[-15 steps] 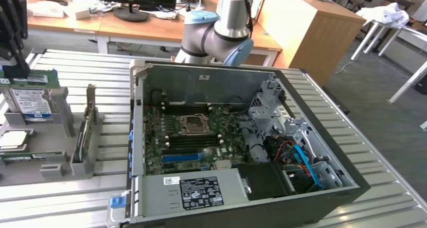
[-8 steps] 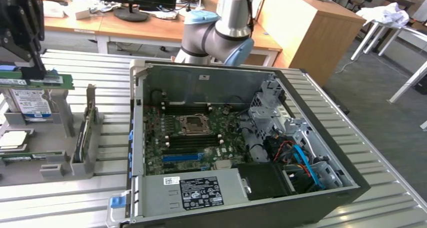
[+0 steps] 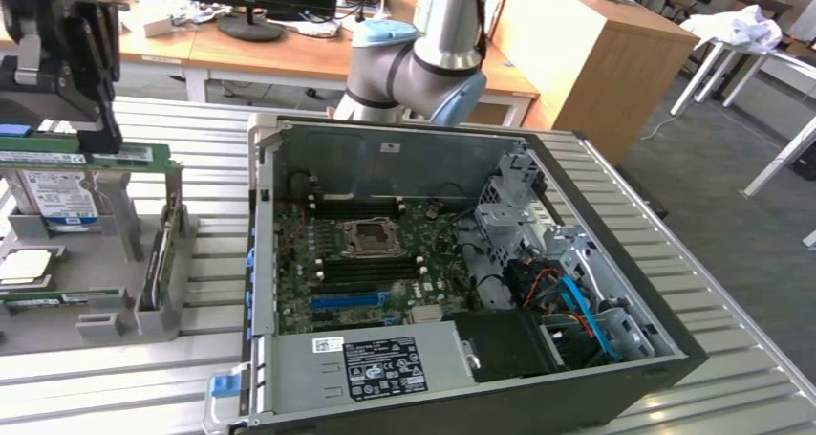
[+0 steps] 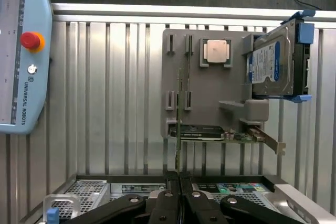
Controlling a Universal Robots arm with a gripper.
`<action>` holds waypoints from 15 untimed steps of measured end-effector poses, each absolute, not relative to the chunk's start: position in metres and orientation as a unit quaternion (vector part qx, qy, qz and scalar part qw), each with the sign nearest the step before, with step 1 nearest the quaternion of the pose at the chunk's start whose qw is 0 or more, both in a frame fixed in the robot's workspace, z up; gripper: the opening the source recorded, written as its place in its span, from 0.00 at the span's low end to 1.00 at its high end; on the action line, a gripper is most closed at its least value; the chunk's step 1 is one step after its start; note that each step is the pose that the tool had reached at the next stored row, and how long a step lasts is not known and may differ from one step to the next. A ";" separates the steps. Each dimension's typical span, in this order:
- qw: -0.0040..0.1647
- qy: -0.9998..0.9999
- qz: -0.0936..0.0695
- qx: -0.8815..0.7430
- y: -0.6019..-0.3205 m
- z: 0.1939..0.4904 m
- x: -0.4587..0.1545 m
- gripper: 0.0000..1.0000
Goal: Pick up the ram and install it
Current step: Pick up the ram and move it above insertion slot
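Pinching the ram (image 3: 76, 155) between its two dark fingers (image 4: 171, 182), the hand (image 3: 99, 146) hangs over the gray stand (image 3: 115, 272). In the wrist view the fingers are pressed together at the hand's tip (image 4: 178, 178), with the thin ram (image 4: 178, 124) seen from its edge and sticking out from between them. The ram is held upright on its long edge at the top of the stand; I cannot tell if it touches the stand's posts.

The stand sits on the metal table (image 3: 153, 378), near the table's edge on the exterior view's left. A hard drive (image 3: 64, 201) with a blue and white label stands upright in the stand, just under the ram. A square chip (image 4: 215, 51) lies flat on the stand too.

The open computer box (image 3: 262, 263) sits in the middle of the table, beside the stand. Its green board (image 3: 370, 263) shows inside.

A control pad (image 4: 21, 51) with a red button (image 4: 30, 40) lies at the table's far edge in the wrist view.
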State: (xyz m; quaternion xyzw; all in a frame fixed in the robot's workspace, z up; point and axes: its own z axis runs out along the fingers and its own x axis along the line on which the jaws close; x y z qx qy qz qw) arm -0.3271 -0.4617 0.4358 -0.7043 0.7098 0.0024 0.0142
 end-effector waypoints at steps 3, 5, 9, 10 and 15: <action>0.014 0.710 0.002 -0.704 -0.462 0.436 -0.319 0.12; 0.014 0.709 0.002 -0.705 -0.462 0.436 -0.312 0.12; 0.014 0.709 0.002 -0.705 -0.463 0.436 -0.301 0.12; 0.014 0.709 0.002 -0.705 -0.463 0.436 -0.297 0.12; 0.014 0.708 0.003 -0.706 -0.464 0.436 -0.284 0.12</action>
